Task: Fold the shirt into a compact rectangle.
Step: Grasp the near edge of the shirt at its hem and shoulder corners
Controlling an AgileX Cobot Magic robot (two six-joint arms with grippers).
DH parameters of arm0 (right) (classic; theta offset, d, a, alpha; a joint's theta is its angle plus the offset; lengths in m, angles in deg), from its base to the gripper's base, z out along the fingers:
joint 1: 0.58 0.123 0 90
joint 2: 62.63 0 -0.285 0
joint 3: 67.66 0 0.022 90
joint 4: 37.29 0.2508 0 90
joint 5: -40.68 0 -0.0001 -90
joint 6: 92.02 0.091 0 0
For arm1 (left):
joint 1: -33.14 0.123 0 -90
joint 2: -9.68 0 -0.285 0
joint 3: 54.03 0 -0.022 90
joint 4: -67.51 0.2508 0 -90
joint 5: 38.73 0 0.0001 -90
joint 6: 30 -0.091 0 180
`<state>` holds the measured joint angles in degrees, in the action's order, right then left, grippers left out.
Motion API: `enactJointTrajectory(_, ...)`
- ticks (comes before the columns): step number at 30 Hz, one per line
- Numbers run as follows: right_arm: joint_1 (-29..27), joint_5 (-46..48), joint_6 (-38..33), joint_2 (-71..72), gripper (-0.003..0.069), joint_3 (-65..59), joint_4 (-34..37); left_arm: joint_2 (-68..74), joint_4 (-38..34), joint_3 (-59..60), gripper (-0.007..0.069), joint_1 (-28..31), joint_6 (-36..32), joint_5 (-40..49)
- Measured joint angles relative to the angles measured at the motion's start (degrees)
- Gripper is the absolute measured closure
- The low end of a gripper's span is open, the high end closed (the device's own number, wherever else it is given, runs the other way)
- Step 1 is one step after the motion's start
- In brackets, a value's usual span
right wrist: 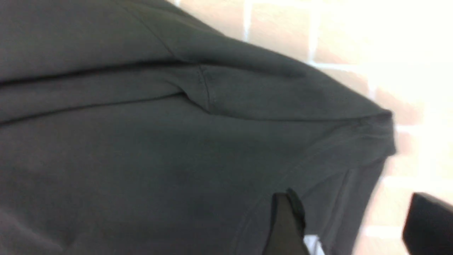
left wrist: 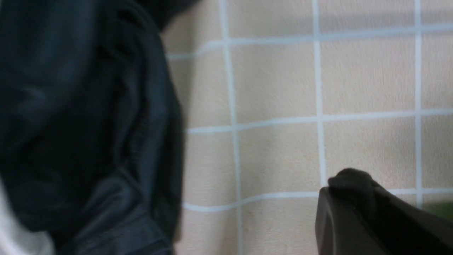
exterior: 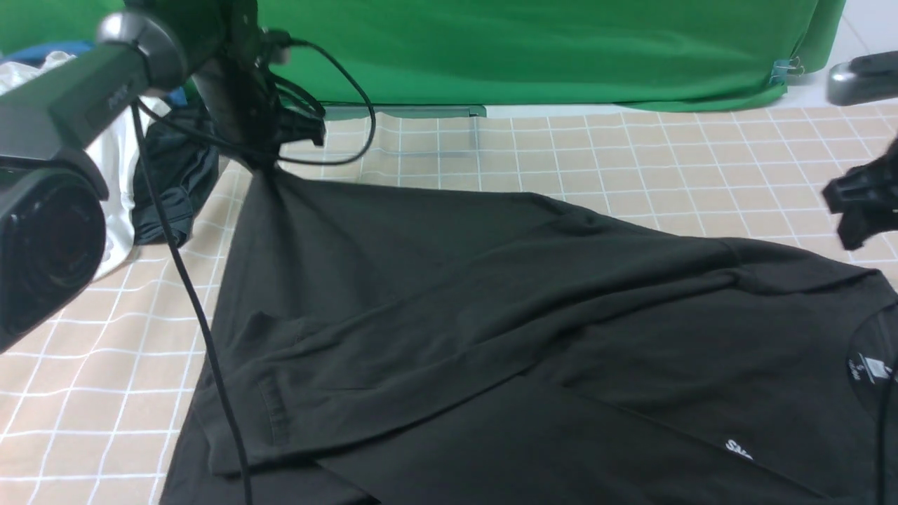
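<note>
Left gripper [exterior: 265,163] pinches tight a corner of the shirt [exterior: 491,315], which lies spread on the checked cloth [exterior: 631,161]; right gripper [exterior: 859,207] hangs wide open above the cloth. To fold well, the right one should grip its corner first, then both lift evenly.

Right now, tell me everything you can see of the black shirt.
The black shirt looks like soft matte cotton, spread and wrinkled across the checked tablecloth. Its collar lies to the right with a white neck label, and a white print shows near the front edge. A hemmed sleeve is folded over the body at the left. The left gripper is shut on the far-left corner, holding it up in a peak. The right gripper hangs open by the far right shoulder, not gripping.
</note>
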<state>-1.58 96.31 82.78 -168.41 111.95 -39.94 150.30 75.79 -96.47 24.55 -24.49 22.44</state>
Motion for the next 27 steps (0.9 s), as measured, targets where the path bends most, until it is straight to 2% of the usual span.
enactJointTrajectory(3,1.0,-0.5,-3.5,-4.2,0.0148,3.0,2.1,-0.3,1.3,-0.1,0.0589,0.0,0.6,-0.2)
enactJointTrajectory(7,3.6,-2.0,-8.6,-12.2,0.0052,10.1,3.0,-0.3,1.6,-0.1,0.0589,0.0,1.0,-0.5)
enactJointTrajectory(13,6.2,-1.8,-13.0,-21.5,0.0048,18.1,3.2,-0.3,1.6,-0.1,0.0589,0.0,1.0,-0.6)
enactJointTrajectory(16,6.8,-0.6,-14.7,-25.9,0.0075,20.5,3.3,-0.3,1.6,-0.1,0.0589,0.0,0.9,-0.6)
enactJointTrajectory(18,7.0,-0.2,-15.6,-27.4,0.0134,20.9,3.5,-0.3,1.6,-0.1,0.0589,0.0,0.8,-0.6)
enactJointTrajectory(19,7.0,-0.1,-15.6,-27.5,0.0134,20.9,3.6,-0.3,1.6,-0.1,0.0589,0.0,0.8,-0.6)
enactJointTrajectory(21,7.1,0.4,-16.9,-27.8,0.0289,21.2,5.1,-0.3,1.5,-0.1,0.0589,0.0,0.7,-0.6)
enactJointTrajectory(22,7.1,0.5,-17.1,-27.9,0.0339,21.2,5.6,-0.3,1.5,-0.1,0.0589,0.0,0.7,-0.6)
enactJointTrajectory(23,7.1,0.9,-17.6,-27.9,0.0463,21.4,6.4,-0.3,1.4,-0.1,0.0589,0.0,0.7,-0.6)
enactJointTrajectory(24,7.1,0.9,-17.6,-27.9,0.0533,21.4,6.7,-0.3,1.4,-0.1,0.0589,0.0,0.7,-0.6)
enactJointTrajectory(26,7.1,0.6,-17.6,-27.9,0.059,21.8,6.8,-0.3,1.4,-0.2,0.0589,0.0,0.9,-0.5)
enactJointTrajectory(27,7.1,0.4,-17.5,-27.9,0.0594,22.1,6.9,-0.3,1.5,-0.3,0.0589,0.0,1.0,-0.4)
